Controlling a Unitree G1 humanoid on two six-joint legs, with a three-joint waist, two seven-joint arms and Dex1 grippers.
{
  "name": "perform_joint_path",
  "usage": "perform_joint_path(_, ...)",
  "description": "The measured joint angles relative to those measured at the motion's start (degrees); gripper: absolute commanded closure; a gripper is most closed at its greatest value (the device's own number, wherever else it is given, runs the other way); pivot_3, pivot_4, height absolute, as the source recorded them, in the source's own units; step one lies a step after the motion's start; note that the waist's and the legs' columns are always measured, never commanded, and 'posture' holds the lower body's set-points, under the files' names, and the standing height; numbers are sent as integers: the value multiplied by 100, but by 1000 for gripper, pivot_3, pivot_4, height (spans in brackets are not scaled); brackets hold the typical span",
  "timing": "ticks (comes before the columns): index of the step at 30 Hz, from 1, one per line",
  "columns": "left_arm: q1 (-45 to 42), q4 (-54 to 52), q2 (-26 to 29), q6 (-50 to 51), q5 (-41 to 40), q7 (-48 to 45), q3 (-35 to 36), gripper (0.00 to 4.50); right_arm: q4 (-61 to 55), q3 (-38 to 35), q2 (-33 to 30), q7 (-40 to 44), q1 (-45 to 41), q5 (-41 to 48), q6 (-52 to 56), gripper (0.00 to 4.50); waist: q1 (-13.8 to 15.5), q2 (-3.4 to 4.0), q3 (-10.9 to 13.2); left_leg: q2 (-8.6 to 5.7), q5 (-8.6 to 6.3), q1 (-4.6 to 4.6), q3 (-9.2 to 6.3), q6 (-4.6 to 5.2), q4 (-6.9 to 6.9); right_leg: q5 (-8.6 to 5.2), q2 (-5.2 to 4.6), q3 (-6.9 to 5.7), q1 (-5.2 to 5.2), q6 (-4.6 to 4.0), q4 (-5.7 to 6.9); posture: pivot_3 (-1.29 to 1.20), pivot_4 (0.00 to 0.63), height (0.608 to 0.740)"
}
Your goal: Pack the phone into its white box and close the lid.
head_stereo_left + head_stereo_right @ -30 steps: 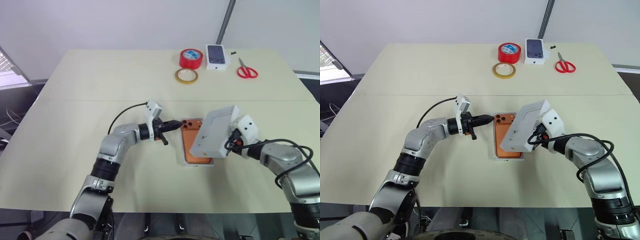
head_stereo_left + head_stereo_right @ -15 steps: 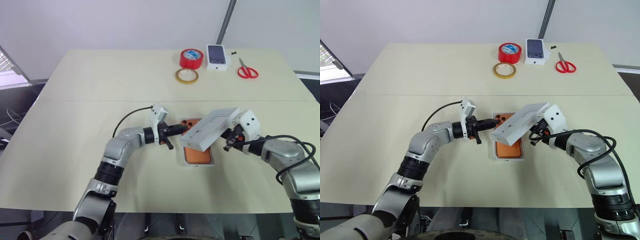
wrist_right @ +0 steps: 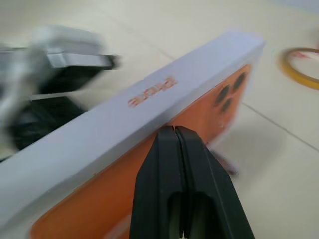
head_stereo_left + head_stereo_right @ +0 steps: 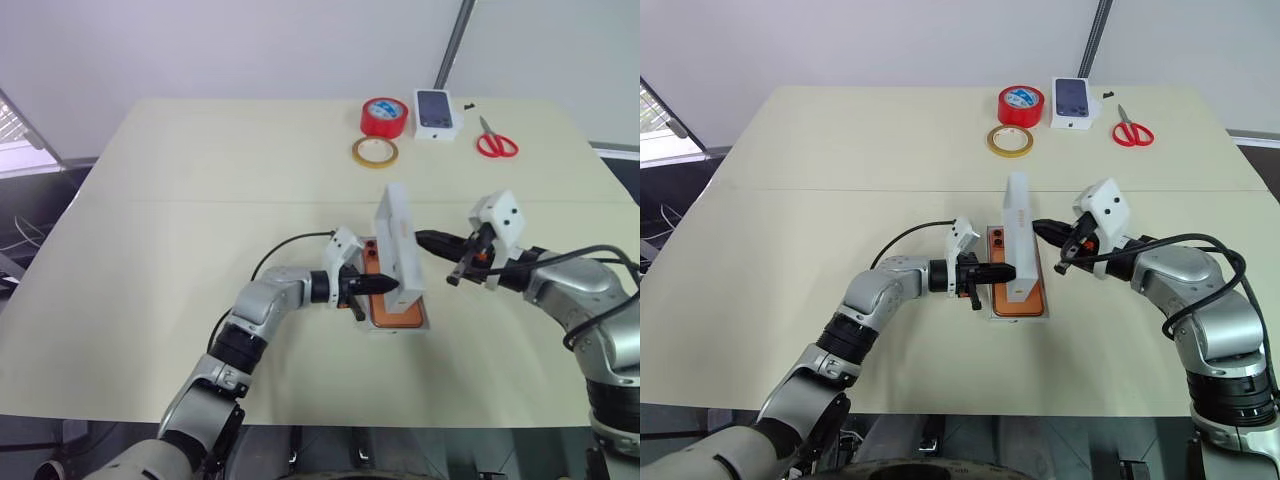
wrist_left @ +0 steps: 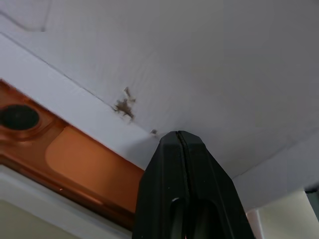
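lid (image 4: pixel 1018 238) now on edge over the white box (image 4: pixel 992 310), no longer tilted | phone (image 4: pixel 998 245) inside | left gripper (image 4: pixel 1006 271), right gripper (image 4: pixel 1038 229) both pinched together, empty | still needs lowering flat

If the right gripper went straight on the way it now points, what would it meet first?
Most likely the lid, standing on edge over the phone. The shut right gripper aims at its printed face, seemingly just short of it.

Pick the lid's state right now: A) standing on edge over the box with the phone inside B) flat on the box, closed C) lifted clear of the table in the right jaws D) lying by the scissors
A: the lid stands upright on its edge over the white box, where the orange phone lies; both grippers are shut, holding nothing.
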Motion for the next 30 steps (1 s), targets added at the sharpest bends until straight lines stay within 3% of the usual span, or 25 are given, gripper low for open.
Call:
perform_joint_path(5, 98, -250, 265, 73, -16, -33, 110, 4500, -51, 54, -15, -44, 36, 76, 102, 4481, -28, 0, 0, 1, 1, 3, 0, -1, -2, 0, 0, 0, -1, 0, 2, 0, 150, 740)
perform_joint_path(11, 477, -884, 1039, 635, -109, -195, 129, 4500, -58, 56, 83, -140, -60, 332, 265, 4481, -43, 2, -1, 3, 2, 3, -2, -3, -3, 0, 0, 1, -2, 0, 3, 0, 150, 740)
perform_joint_path(23, 888, -1533, 2033, 845, -15, -398, -110, 4500, 171, 358, -31, -112, -74, -128, -72, 4481, -35, 4, -2, 2, 0, 4, -1, -2, -5, 0, -3, 1, -2, -1, -1, 0, 150, 740)
perform_joint_path(30, 891, -1885, 2607, 1347, -239, -434, 178, 4500, 175, 470, -24, -130, -70, -209, -128, 4481, -67, 4, -2, 4, 0, 4, -2, -2, -6, 0, -3, 1, -3, -1, 3, 0, 150, 740)
